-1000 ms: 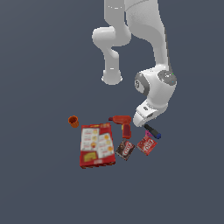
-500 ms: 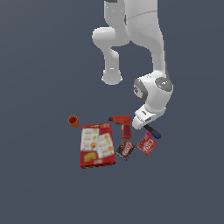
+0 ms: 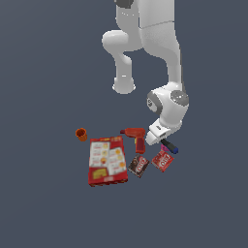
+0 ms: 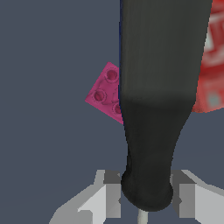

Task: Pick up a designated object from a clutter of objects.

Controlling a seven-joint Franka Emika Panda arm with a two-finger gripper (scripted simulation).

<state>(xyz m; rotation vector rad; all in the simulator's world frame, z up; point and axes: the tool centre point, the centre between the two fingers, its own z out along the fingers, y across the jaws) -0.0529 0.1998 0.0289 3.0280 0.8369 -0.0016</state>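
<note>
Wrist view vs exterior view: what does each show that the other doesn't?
Wrist only: the fingers flanking the black handle, whether they touch it is unclear, and the studs on the pink piece.

Exterior only: orange cup, cracker box, red drill, dark packet, the arm's body, and the tool's blue end.

Both: the black-handled tool, the pink piece behind it, and a red packet.

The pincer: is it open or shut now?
Open: in the wrist view the pincer has a finger on each side of the black handle, with gaps.
</note>
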